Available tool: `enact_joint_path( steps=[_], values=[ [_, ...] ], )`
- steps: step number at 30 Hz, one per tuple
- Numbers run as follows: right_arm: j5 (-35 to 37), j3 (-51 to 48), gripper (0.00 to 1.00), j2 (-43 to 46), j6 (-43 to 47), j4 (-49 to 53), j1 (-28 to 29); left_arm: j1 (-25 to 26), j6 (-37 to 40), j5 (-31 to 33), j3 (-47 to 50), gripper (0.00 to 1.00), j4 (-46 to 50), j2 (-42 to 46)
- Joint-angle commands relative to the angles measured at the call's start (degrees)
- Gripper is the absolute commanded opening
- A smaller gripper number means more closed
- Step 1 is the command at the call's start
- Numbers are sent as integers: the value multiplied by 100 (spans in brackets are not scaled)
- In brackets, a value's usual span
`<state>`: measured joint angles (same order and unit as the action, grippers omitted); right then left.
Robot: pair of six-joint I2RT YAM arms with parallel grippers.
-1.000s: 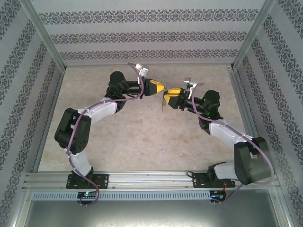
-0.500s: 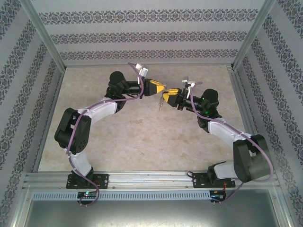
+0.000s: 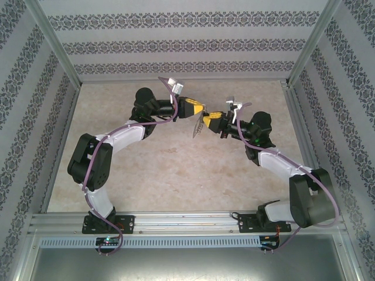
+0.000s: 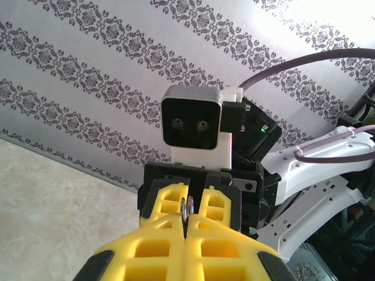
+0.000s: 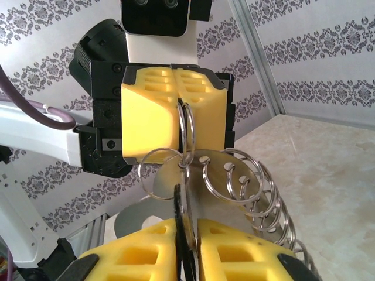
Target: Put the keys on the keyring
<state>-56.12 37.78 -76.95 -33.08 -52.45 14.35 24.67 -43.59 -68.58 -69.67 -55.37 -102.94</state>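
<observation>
Above mid-table (image 3: 176, 170), clear of walls (image 3: 187, 44), left gripper (image 3: 203, 110) pinches keyring (image 5: 191, 132); right gripper (image 3: 205, 119) pinches key (image 5: 177, 216).

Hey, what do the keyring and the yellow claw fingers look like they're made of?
Keyring: thin metal wire, probably steel, with a shiny silver finish that glints and reflects. Left claw fingers: matte yellow plastic, perhaps printed, with a dull surface and hollow ribbed pockets.

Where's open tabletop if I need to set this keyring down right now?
Bare: the wide table middle between both arms down to the near rail, and the far strip under the back wall. Crowded: centre-back, where left gripper and right gripper meet at the keyring and key.
</observation>
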Motion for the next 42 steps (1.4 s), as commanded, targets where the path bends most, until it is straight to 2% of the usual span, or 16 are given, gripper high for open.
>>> enact_joint_path(
  steps=[1,4,5,20,28,36,42],
  values=[
    [-139,-82,13,161,81,-117,-58,43,33,-28,-189,0,-372,97],
    [-197,-69,1,148,74,-104,-60,38,57,-17,-196,0,-369,103],
    [-206,-60,0,136,66,-100,-59,39,68,-7,-190,0,-364,107],
    [-189,286,0,-92,300,510,232,47,557,248,-23,0,33,324],
    [120,418,0,-2,764,1448,252,48,1018,354,76,0,528,500],
    [365,308,0,141,726,1510,121,50,1082,433,183,0,489,579],
    [217,579,0,-79,642,1489,323,54,1018,440,239,0,355,573]
  ],
)
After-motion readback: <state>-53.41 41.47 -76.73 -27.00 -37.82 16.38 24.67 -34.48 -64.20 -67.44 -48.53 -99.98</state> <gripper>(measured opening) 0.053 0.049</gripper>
